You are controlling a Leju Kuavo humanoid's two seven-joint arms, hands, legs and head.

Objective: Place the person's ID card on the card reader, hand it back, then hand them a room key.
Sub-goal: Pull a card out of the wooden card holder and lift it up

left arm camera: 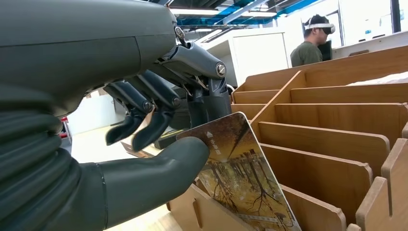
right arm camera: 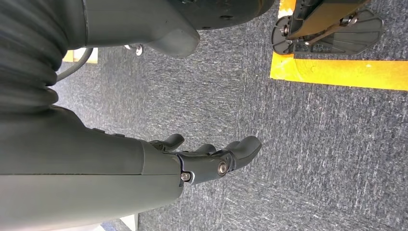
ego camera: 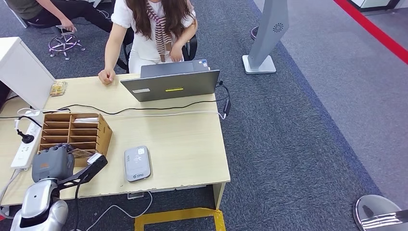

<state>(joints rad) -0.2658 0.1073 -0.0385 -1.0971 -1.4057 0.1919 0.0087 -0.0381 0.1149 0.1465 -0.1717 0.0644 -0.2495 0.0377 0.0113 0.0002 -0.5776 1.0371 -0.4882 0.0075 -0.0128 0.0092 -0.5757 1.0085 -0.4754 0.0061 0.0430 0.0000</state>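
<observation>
My left hand (ego camera: 53,163) is at the front of a wooden slotted organizer (ego camera: 103,130) on the desk's left side. In the left wrist view the thumb (left arm camera: 159,168) presses on a room key card (left arm camera: 235,178) printed with a golden picture, and the curled fingers (left arm camera: 144,120) close in behind its edge. The card (ego camera: 80,153) stands tilted in the organizer's (left arm camera: 332,144) front slot. The grey card reader (ego camera: 137,163) lies flat on the desk, right of that hand. My right hand (right arm camera: 211,156) hangs over the carpet, fingers loosely apart and holding nothing.
A person (ego camera: 154,29) sits behind a grey laptop (ego camera: 171,84), one hand (ego camera: 107,76) on the desk. A power strip (ego camera: 26,144), cables and a white box (ego camera: 21,72) are on the left. Another person wearing a headset (left arm camera: 312,43) stands farther off.
</observation>
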